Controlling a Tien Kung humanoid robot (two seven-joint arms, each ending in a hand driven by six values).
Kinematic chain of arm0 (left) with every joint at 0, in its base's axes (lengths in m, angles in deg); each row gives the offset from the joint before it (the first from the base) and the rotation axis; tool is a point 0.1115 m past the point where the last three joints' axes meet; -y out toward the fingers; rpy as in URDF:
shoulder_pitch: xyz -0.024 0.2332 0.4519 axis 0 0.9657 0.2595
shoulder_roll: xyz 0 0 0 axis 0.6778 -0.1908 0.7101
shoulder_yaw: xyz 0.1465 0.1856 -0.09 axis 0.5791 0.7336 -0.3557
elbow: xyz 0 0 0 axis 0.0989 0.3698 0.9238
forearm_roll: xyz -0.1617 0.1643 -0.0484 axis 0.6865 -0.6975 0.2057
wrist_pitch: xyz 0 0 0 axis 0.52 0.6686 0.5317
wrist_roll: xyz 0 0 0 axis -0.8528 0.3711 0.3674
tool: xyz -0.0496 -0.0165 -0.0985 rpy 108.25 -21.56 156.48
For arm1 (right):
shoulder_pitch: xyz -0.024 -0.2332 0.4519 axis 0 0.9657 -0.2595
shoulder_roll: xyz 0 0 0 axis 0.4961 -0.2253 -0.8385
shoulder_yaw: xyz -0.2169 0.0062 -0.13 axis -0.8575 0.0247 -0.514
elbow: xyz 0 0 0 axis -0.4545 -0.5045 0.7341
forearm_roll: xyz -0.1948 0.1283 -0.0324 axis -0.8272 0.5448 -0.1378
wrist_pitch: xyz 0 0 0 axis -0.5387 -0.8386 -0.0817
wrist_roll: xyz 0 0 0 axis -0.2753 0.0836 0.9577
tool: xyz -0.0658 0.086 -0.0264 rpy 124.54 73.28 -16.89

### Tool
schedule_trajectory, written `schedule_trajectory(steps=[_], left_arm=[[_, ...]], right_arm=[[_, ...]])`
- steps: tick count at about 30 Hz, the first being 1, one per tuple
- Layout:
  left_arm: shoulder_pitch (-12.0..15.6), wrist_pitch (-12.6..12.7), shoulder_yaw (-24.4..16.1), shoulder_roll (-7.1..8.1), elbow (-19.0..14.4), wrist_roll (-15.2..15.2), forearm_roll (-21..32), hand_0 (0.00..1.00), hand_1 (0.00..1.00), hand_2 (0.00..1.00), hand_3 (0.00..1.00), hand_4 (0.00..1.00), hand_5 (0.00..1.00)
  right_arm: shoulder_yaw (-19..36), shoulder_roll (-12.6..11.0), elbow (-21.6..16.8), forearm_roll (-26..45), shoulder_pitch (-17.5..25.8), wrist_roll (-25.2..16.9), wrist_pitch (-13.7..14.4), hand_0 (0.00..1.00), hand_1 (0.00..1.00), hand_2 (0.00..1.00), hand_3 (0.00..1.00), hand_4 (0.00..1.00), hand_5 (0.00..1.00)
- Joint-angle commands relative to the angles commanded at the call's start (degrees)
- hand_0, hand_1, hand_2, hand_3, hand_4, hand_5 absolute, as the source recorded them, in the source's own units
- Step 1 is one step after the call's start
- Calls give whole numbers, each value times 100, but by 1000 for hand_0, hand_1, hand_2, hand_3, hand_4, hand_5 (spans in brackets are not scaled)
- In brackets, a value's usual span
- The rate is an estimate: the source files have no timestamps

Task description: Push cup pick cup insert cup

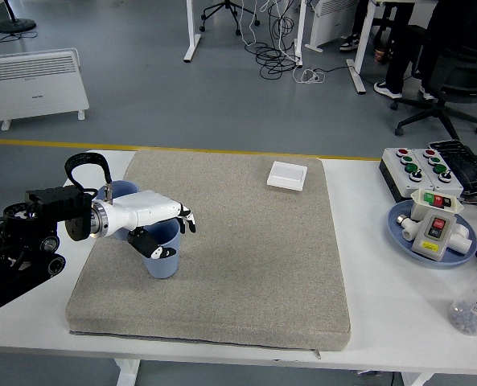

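A blue cup [165,264] stands upright on the grey mat [246,257], left of its middle. My left hand [173,236], white with black fingertips, reaches in from the left and wraps the cup's top. Its thumb lies against the near wall and the fingers [187,220] stretch past the far rim, so it is shut on the cup. A second blue cup [119,190] stands behind the forearm near the mat's back left corner, partly hidden by the wrist. My right arm is out of view.
A small white square box [287,174] lies at the mat's back edge. On the right of the table are a button box [425,165], a blue plate [402,236] carrying switch parts, and a clear bottle [473,305].
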Motion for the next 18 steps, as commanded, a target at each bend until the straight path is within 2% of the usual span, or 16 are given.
schedule_trajectory(steps=[10,14,18], left_arm=[[-51,-51,-17,49,-196,85,-13,499,590,650,693,414,2],[-97,-89,-58,109,-347,183,-3,499,590,650,693,414,2],[-181,-200,-223,247,-689,354,91,504,588,650,692,408,2]], right_arm=[[2,-1,0,-5,25,2,6,751,623,604,587,121,604],[6,-5,0,-13,34,3,10,751,623,604,587,121,604],[22,-8,0,-22,46,0,17,752,623,604,587,121,604]])
